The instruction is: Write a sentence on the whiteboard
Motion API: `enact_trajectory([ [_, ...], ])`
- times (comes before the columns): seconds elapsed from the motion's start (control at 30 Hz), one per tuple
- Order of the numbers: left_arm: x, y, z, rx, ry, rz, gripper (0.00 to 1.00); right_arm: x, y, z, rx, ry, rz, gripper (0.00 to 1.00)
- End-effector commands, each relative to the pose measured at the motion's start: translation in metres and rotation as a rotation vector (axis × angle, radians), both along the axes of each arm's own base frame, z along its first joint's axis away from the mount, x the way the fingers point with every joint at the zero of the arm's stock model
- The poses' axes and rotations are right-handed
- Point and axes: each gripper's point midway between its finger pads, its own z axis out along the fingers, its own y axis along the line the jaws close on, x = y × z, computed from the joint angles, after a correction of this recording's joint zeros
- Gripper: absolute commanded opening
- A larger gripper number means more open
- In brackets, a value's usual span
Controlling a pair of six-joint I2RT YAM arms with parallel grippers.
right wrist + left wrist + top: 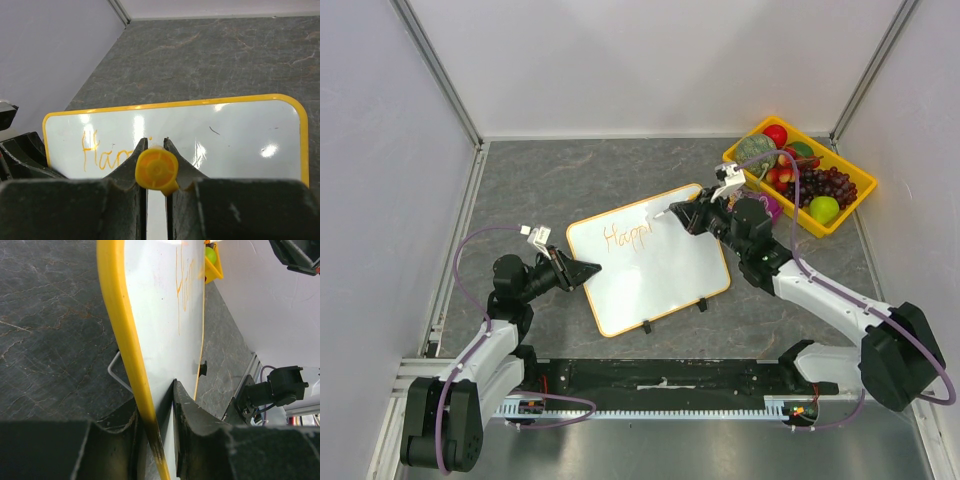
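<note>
**Top view**
- Whiteboard (pixel 650 262): lies skewed near the middle of the grey marbled table (pixel 550 180). It has an orange-yellow rim and two black clips (pixel 646 326) on its near edge.
- Sentence (pixel 625 238): orange cursive in the board's upper left, reading "Happ" and a short stroke after it.
- Left gripper (pixel 588 272): at the board's left edge, clamped on the rim.
- Right gripper (pixel 688 214): above the board's far right part, closed around a marker (pixel 665 212). The marker tip sits just past the last letter.
- Yellow tray (pixel 848 210): at the far right of the table, filled with fruit (pixel 825 208). The right arm passes just beside it.

**Left wrist view**
- Both fingers (pixel 200 430) pinch the yellow rim from either side.
- The board runs away edge-on, with orange strokes near its far end.
- One clip shows on the right-hand edge.
- A corner of the tray shows beyond the board.

**Right wrist view**
- The fingers (pixel 125 172) grip the marker's round yellow end tightly.
- The board lies below, its white face glossy with reflections.
- The writing starts "Ha"; the later letters are hidden behind the fingers.
- The left gripper's dark body shows at the board's left edge.
</note>
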Motion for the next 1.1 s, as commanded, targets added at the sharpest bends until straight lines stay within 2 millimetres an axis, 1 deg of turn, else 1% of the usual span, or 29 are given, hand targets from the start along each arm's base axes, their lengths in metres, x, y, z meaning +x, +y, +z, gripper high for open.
enact_trajectory([
  [0.0, 0.000, 0.000, -0.003, 0.048, -0.060, -0.015, 0.02, 0.005, -0.005, -0.009, -0.019, 0.000, -0.025, 0.00],
  [0.2, 0.001, 0.001, -0.003, 0.050, -0.061, -0.014, 0.02, 0.006, -0.005, -0.023, -0.044, 0.022, -0.027, 0.00],
  [0.4, 0.001, 0.001, -0.003, 0.049, -0.060, -0.012, 0.02, -0.002, -0.008, -0.038, -0.070, 0.049, -0.012, 0.00],
  [0.57, 0.001, 0.001, -0.003, 0.049, -0.062, -0.012, 0.02, -0.011, -0.011, -0.046, -0.077, 0.063, 0.007, 0.00],
  [0.7, 0.001, 0.001, -0.004, 0.050, -0.060, -0.012, 0.02, -0.014, -0.011, -0.043, -0.062, 0.059, 0.012, 0.00],
  [0.83, 0.001, 0.001, -0.003, 0.048, -0.062, -0.012, 0.02, -0.009, -0.010, -0.037, -0.055, 0.049, -0.004, 0.00],
  [1.07, 0.001, 0.001, -0.003, 0.049, -0.064, -0.014, 0.02, 0.004, -0.008, -0.018, -0.038, 0.016, -0.032, 0.00],
])
